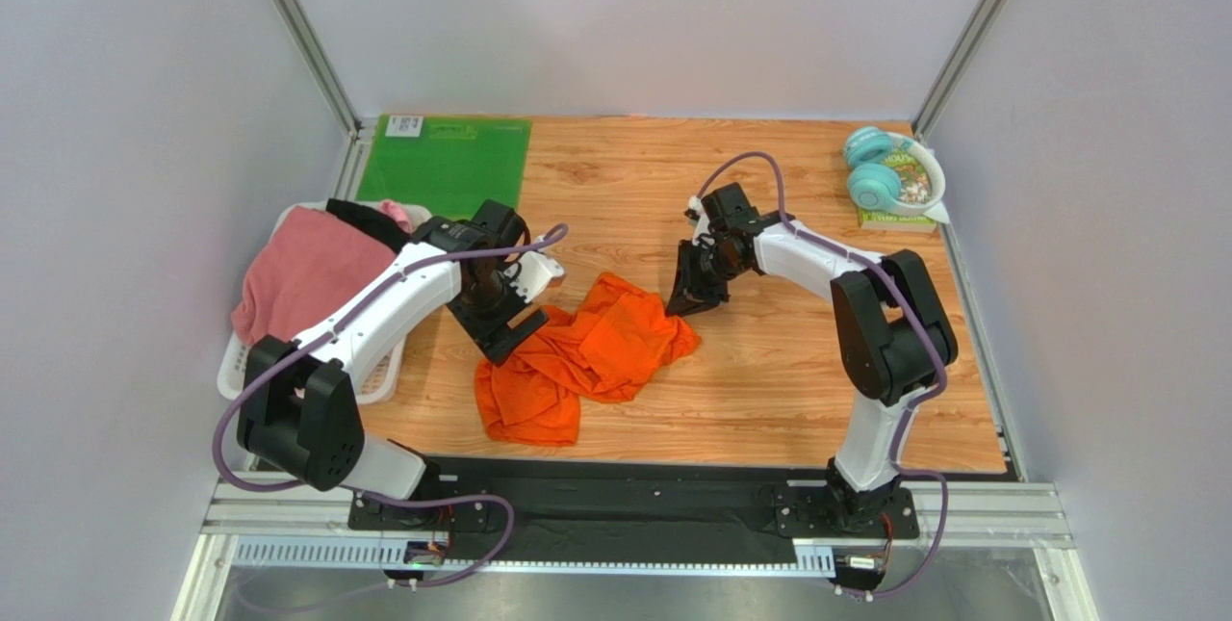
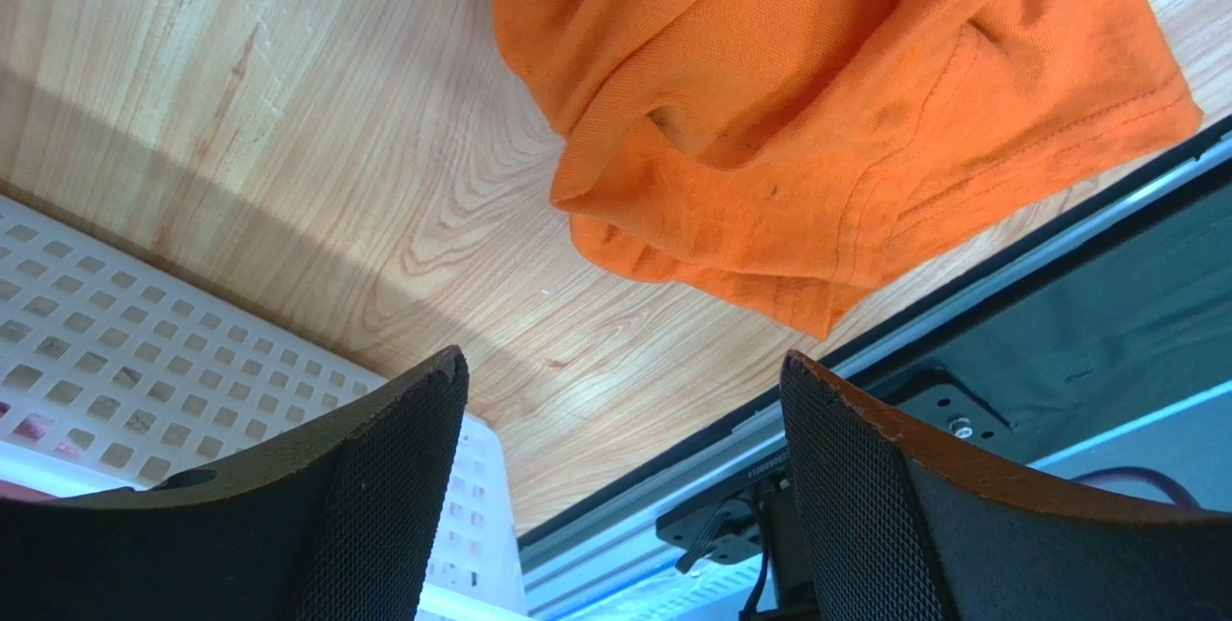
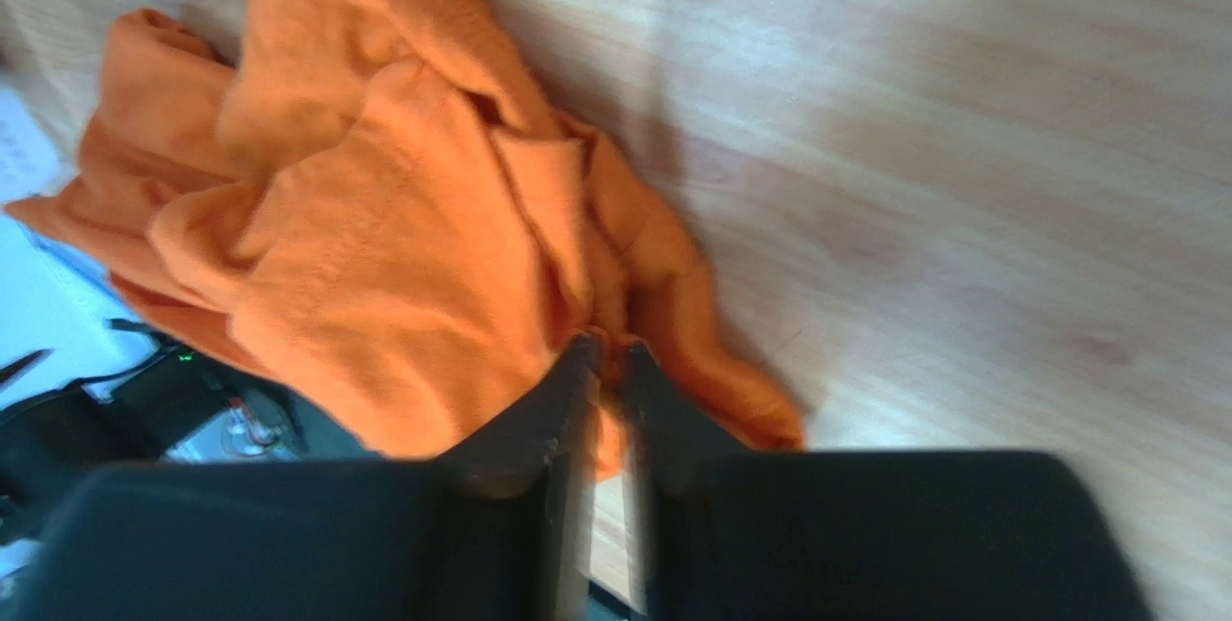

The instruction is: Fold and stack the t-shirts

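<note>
Orange t-shirt [image 1: 593, 350] crumpled, left pincer [image 2: 622, 361] spread beside it, right pincer [image 3: 608, 350] tilted down, grip unclear

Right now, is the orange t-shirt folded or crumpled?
Crumpled, not folded: the orange t-shirt lies bunched in an uneven heap on the wooden table, its layers creased and overlapping irregularly in both wrist views.
</note>
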`<state>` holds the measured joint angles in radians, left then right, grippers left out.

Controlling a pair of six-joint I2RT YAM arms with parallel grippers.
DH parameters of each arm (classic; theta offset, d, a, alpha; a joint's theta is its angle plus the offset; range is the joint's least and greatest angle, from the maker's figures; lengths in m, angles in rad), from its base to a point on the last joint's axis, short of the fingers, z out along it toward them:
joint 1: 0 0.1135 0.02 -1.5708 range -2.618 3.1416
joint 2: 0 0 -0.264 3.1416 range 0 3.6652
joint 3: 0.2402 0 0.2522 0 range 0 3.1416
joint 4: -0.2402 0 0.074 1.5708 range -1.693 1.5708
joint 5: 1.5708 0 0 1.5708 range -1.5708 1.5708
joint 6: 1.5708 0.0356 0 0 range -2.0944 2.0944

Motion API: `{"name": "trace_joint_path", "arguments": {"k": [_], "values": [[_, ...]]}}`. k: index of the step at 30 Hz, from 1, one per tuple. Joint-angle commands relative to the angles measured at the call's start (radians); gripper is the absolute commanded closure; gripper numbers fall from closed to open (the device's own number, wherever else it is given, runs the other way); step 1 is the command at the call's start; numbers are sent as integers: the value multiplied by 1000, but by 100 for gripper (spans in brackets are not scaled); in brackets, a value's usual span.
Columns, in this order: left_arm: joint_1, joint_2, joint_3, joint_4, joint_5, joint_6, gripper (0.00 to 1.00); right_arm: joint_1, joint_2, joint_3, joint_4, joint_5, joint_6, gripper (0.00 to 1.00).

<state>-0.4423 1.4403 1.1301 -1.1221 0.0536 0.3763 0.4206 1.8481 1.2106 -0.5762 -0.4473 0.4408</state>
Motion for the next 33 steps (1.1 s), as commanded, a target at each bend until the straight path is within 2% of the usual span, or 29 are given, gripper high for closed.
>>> {"name": "trace_joint_path", "arguments": {"k": [1,4,7,13,16,20,30,31,32,33], "values": [[11,5,-12,36,-11,-25,16,21,-1,18,45,-70,-5,98],[20,15,-20,45,-17,-27,16,24,-50,-25,45,-70,-4,100],[28,16,-24,50,-12,-31,17,6,-156,-68,20,-2,-4,100],[30,15,-7,45,0,-36,18,-184,-372,-51,-117,116,-11,100],[30,31,0,47,6,-40,18,-216,-491,-48,-175,154,-4,100],[30,66,17,51,6,-43,18,-217,-604,-69,-229,228,27,100],[8,92,17,36,57,-31,20,-175,-900,-341,-359,137,107,100],[-4,97,22,38,55,-34,20,-158,-917,-373,-369,116,125,96],[-10,113,23,39,51,-39,20,-152,-931,-385,-376,104,136,79],[-15,124,26,48,45,-40,21,-151,-960,-402,-375,85,147,76]]}}
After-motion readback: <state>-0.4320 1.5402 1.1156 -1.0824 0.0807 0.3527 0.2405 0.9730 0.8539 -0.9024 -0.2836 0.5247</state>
